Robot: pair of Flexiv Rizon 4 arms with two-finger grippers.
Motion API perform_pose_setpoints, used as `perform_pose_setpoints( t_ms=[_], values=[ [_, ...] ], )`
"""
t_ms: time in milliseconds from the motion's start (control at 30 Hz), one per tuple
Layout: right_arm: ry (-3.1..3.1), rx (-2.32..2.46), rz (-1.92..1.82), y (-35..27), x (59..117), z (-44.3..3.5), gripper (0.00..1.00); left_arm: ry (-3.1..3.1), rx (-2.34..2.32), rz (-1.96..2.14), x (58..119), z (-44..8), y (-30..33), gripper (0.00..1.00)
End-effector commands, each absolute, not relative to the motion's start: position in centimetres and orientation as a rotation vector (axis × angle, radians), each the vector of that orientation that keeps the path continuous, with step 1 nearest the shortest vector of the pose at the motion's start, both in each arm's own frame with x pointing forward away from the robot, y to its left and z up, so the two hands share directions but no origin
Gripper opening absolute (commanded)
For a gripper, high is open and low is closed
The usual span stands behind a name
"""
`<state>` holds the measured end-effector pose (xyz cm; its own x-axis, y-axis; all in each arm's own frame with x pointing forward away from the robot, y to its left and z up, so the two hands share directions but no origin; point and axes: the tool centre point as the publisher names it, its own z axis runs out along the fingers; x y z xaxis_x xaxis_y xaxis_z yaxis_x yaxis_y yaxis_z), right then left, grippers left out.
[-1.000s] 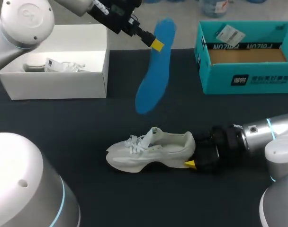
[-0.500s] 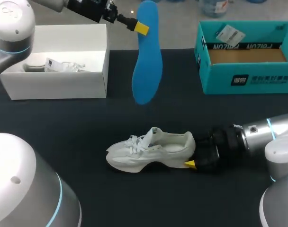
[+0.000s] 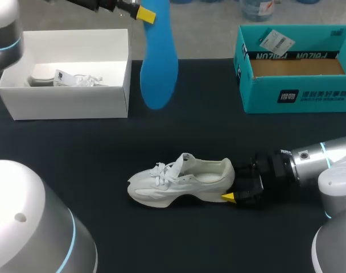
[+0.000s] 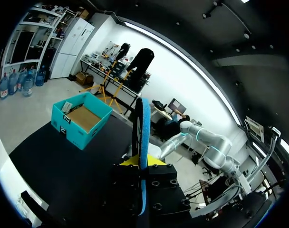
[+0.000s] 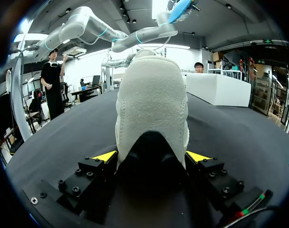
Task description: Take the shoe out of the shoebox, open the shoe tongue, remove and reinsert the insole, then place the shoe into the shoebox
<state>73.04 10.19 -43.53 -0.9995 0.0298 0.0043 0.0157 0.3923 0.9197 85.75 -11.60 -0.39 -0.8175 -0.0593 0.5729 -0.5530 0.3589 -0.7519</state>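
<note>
A white sneaker (image 3: 178, 181) stands on its sole on the black table, toe toward the left. My right gripper (image 3: 233, 186) is shut on its heel; in the right wrist view the heel (image 5: 151, 99) sits between the gripper's (image 5: 151, 156) two yellow tips, touching both. High over the table's far side, my left gripper (image 3: 144, 12) is shut on one end of the blue insole (image 3: 159, 62), which hangs down from it. In the left wrist view the insole (image 4: 142, 133) stands edge-on, pinched in my left gripper (image 4: 140, 162).
An open white box (image 3: 76, 99) at the far left holds another white shoe with a tag. An open teal box (image 3: 292, 94) stands at the far right, with a cardboard floor and a paper tag inside. Bare black tabletop lies between them.
My left arm has carried the blue insole up and to the left, toward the white box. The right gripper and the sneaker have stayed put.
</note>
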Motion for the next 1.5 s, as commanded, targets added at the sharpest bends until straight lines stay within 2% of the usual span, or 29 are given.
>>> perform_pose_setpoints(
  t_ms=[33, 667, 1433, 1467, 1500],
  values=[
    [2.614, 0.044, 1.718, 10.4, 73.0, -44.2, 0.00, -2.152, 0.459, 1.455, 87.1, 0.2, -11.1, 0.00],
    [2.614, 0.044, 1.718, 10.4, 73.0, -44.2, 0.00, -2.052, 0.276, 1.426, 86.7, 2.4, -12.0, 0.00],
    [2.614, 0.044, 1.718, 10.4, 73.0, -44.2, 0.00, -2.042, 0.315, 1.422, 86.8, 2.6, -11.5, 0.00],
    [2.614, 0.044, 1.718, 10.4, 73.0, -44.2, 0.28, -2.042, 0.315, 1.422, 86.8, 2.6, -11.5, 0.00],
    [2.616, 0.047, 1.716, 10.3, 72.9, -44.2, 0.47, -2.042, 0.315, 1.422, 86.8, 2.6, -11.5, 0.00]
  ],
)
